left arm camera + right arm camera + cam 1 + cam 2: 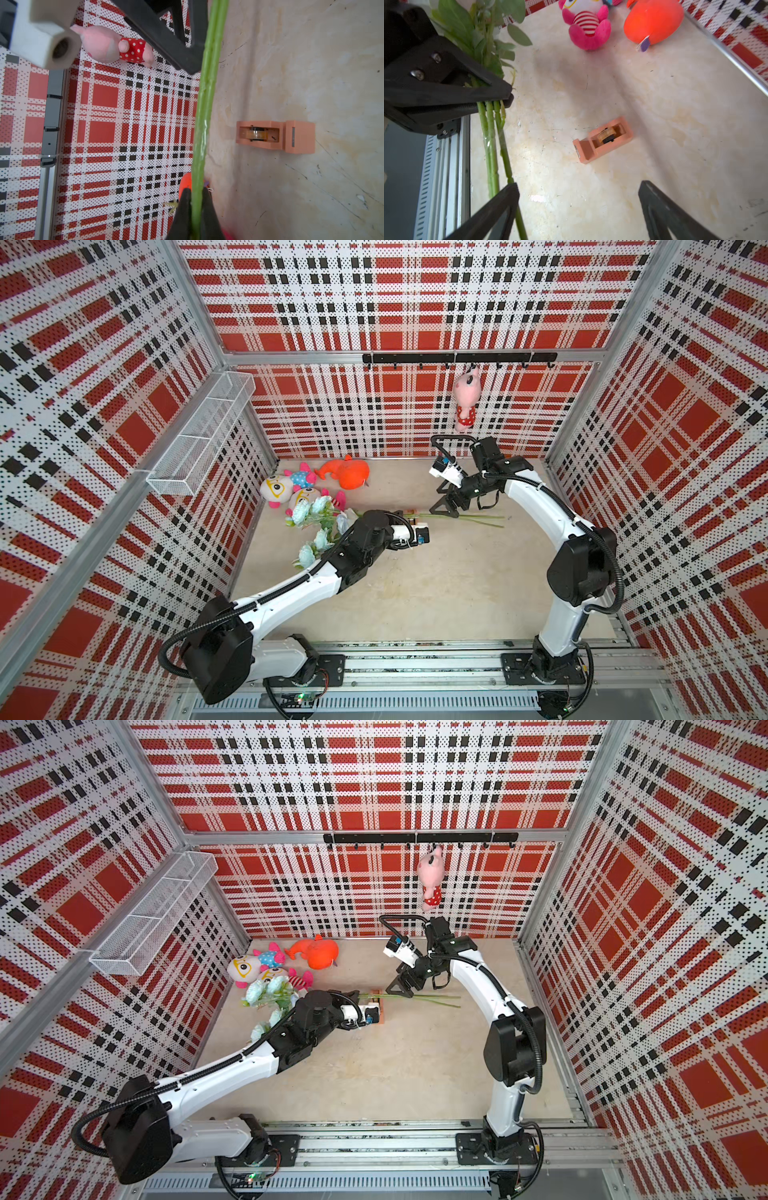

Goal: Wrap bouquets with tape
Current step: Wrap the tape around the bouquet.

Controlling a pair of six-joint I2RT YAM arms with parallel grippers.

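Observation:
The bouquet has pale blue-white roses (311, 508) and green leaves (471, 31), with long green stems (478, 519) (432, 1000) stretching rightward. My left gripper (195, 193) (352, 994) is shut on the stems (204, 104), seen clamped in the right wrist view (492, 112). The orange-tan tape dispenser (274, 137) (602, 139) (380, 1007) stands on the table beside the stems, touching neither gripper. My right gripper (578, 187) (446, 510) is open above the stems, one finger (500, 207) next to them, with nothing between its fingers.
Colourful plush toys (291, 489) and an orange plush (347, 475) lie at the back left, by the flowers. A pink plush (465, 400) hangs from the hook rail (457, 357). A wire basket (199, 439) is fixed to the left wall.

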